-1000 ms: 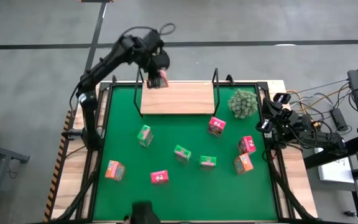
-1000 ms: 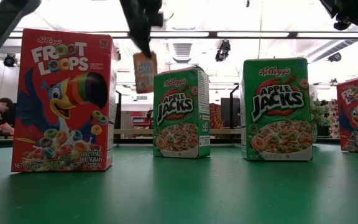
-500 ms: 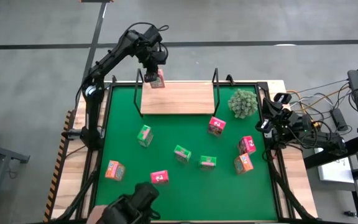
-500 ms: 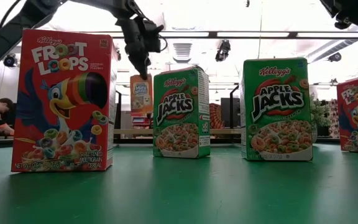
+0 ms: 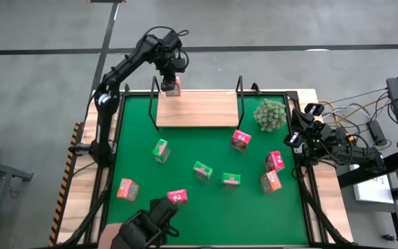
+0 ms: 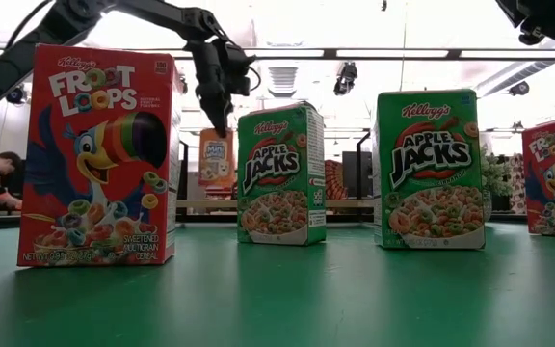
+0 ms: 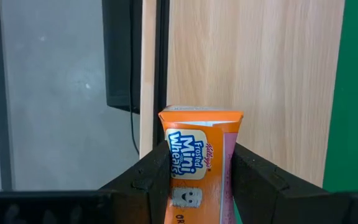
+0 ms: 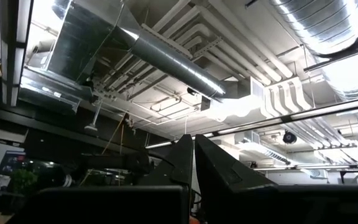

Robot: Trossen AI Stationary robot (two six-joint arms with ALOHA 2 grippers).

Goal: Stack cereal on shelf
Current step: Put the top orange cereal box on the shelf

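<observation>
While its two dark fingers (image 7: pixel 143 180) press against opposite sides of a small orange Frosted Mini Wheats cereal box (image 7: pixel 199 163), the left tool (image 5: pixel 171 75) hangs over the far left corner of the flat, light wooden shelf board (image 5: pixel 199 109), beside the thin black wire upright (image 5: pixel 155 93) on that side. From table height the box (image 6: pixel 216 158) shows upright under the fingers (whether its base touches the board cannot be told).

Forward of the shelf, on the green mat (image 5: pixel 185 162) covering the counter (image 5: pixel 81 187), the other small boxes lie scattered: three green ones (image 5: pixel 160 150) (image 5: pixel 202 170) (image 5: pixel 231 180) near the middle, a pink one (image 5: pixel 177 197) and an orange one (image 5: pixel 127 188) toward the near left, two pink (image 5: pixel 240 139) (image 5: pixel 274 161) and one orange (image 5: pixel 270 182) on the right. A fuzzy grey-green plant ball (image 5: pixel 270 114) sits just right of the shelf.

Off the counter's right edge waits the right tool (image 5: pixel 302 128), its fingers (image 8: pixel 219 168) pressed together on nothing.
</observation>
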